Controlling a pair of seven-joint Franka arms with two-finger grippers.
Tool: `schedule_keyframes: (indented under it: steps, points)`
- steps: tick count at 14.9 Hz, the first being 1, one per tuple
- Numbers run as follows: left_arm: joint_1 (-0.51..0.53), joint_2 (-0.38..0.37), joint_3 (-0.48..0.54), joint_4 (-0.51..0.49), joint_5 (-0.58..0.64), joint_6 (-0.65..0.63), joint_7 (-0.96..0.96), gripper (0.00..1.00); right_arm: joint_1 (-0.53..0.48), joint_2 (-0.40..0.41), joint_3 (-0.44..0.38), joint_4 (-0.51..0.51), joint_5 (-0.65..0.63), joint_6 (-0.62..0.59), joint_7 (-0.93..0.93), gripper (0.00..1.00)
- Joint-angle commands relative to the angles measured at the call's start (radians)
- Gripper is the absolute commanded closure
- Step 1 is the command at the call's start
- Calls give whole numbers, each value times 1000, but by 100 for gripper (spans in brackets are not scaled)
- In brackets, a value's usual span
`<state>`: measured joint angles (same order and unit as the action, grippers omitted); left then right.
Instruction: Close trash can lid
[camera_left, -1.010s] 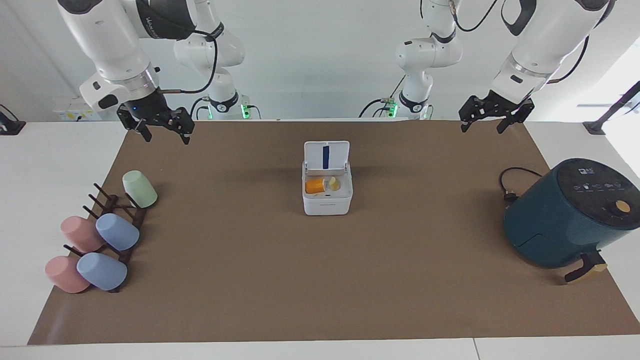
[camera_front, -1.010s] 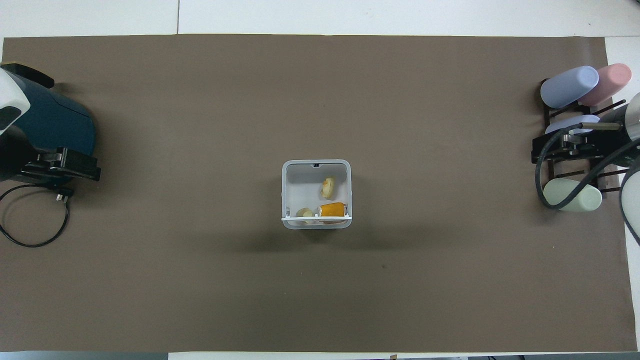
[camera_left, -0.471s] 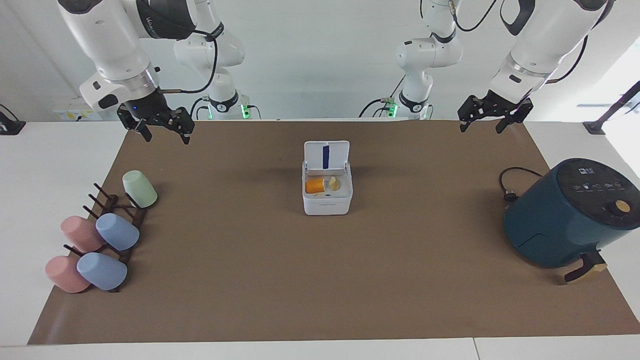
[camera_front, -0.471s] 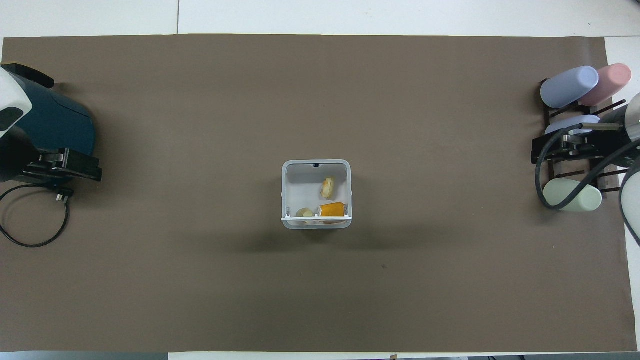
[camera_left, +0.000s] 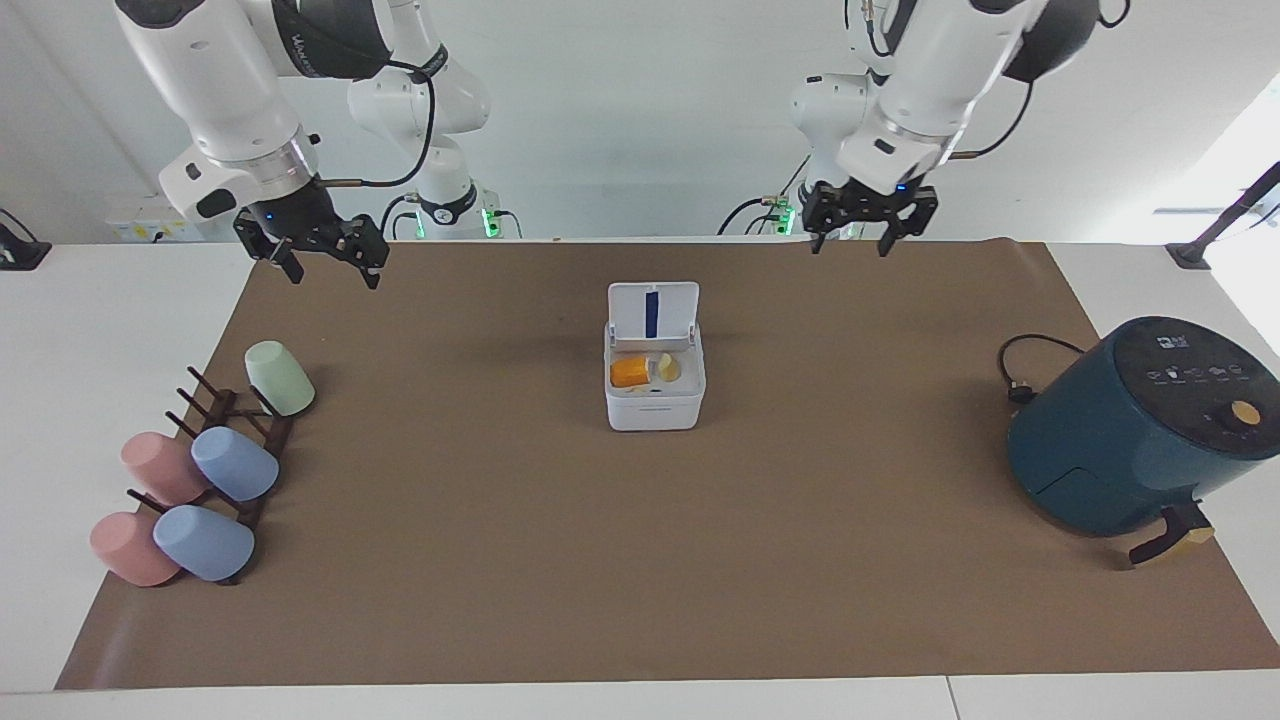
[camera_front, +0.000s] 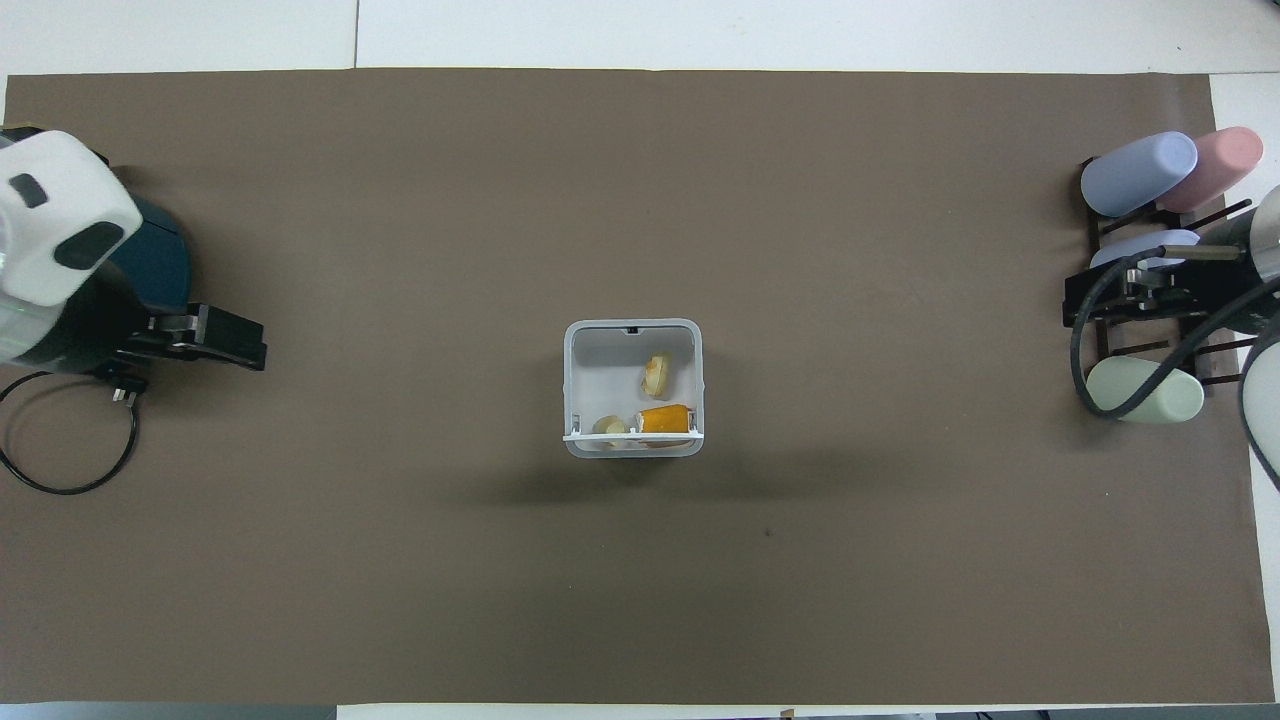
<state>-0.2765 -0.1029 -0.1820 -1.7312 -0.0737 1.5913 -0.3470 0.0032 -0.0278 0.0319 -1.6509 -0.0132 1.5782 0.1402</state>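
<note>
The trash can is seen standing upright at the middle of the brown-matted surface, well apart from both grippers; its lid is raised on the hinge at the edge nearer the robots, standing close to vertical, the underside with its dark blue stripe turned away from the robots, the stripe running up and down; in the overhead view the lid is reduced to a thin white bar across the can's nearer rim, its long edge lying along the line between the two arms' ends of the surface; an orange piece and pale scraps are seen inside the open can; the slot-marked front faces away from the robots. The left gripper is held in the air over the mat, toward the left arm's end, jaws released and pointing down, nothing between them; the trash can lies off to one side of it, untouched. The right gripper hangs over the middle of the mat's side at the right arm's end, jaws likewise spread and empty; the right arm waits. A cup rack with pastel cups is noted below the right gripper's end; a teal air fryer with its cord sits at the left arm's end.
</note>
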Motion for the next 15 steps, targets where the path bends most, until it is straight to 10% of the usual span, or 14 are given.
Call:
schedule_keyframes:
  steps: [1,7,15]
  points:
    - [-162,-101,16,-174,-9,122,-131,100,-12,-6,6,-9,5,8,-14,0]
    - [-383,-84,18,-313,-38,332,-297,100,-12,-6,6,-9,5,8,-13,0]
    - [-365,89,24,-249,-38,535,-377,100,-12,-6,6,-9,5,8,-13,0]
